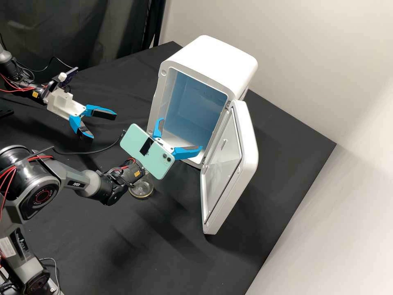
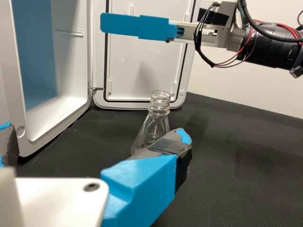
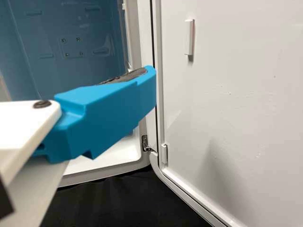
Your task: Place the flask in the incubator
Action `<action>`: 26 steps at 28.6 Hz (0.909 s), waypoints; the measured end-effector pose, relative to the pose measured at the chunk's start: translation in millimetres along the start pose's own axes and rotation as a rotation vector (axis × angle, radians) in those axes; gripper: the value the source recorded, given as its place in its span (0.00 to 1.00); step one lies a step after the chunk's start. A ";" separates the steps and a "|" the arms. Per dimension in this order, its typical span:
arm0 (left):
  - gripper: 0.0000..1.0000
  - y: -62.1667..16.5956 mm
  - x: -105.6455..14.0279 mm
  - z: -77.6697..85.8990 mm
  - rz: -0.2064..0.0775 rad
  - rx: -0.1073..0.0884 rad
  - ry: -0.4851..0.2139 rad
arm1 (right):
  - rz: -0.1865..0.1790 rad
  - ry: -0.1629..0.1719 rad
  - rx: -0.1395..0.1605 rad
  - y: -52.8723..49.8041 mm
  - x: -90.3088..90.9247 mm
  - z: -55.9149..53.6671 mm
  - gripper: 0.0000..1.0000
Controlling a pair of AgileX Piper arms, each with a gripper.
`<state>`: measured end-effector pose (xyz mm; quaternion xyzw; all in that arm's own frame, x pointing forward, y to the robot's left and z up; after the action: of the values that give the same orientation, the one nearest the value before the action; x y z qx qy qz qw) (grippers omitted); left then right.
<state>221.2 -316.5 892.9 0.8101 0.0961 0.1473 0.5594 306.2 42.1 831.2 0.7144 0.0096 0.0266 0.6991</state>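
At the far left we find the left claw (image 1: 102,125) low over the black bench (image 1: 123,229), its two blue fingers spread and holding nothing. It faces the flask, but we judge it is not lined up to close round the neck. Next comes the clear flask (image 1: 142,189), upright on the bench in front of the incubator and well outside it, half hidden in the high view behind the right arm's wrist. From the left wrist it stands just beyond one blue finger (image 2: 142,184), and we cannot tell whether they touch. Further right, the right claw (image 1: 180,134) sits at the mouth of the incubator (image 1: 213,61), fingers wide apart and empty, one close to the hinge edge. It is not holding back the door (image 1: 231,164). The door hangs wide open on the right, leaving the blue chamber free for the flask.
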 end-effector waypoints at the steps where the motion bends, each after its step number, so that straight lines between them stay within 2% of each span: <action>1: 1.00 0.2 -0.2 -0.6 0.001 0.005 0.002 | 0.000 0.000 0.000 0.0 0.0 0.0 1.00; 14: 1.00 0.7 -0.6 -1.9 0.003 0.004 0.007 | 0.000 0.000 0.006 0.0 0.0 0.0 1.00; 17: 1.00 0.7 -0.6 -1.9 0.003 0.026 0.007 | 0.000 0.000 0.006 -0.3 -0.5 0.3 1.00; 26: 1.00 -0.3 0.3 0.9 -0.001 0.027 -0.003 | -0.010 -0.017 0.002 -4.3 -17.0 9.9 1.00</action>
<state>221.7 -317.0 892.3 0.8178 0.0977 0.1442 0.5485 289.9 31.5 826.2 0.7153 0.0073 0.0169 0.6985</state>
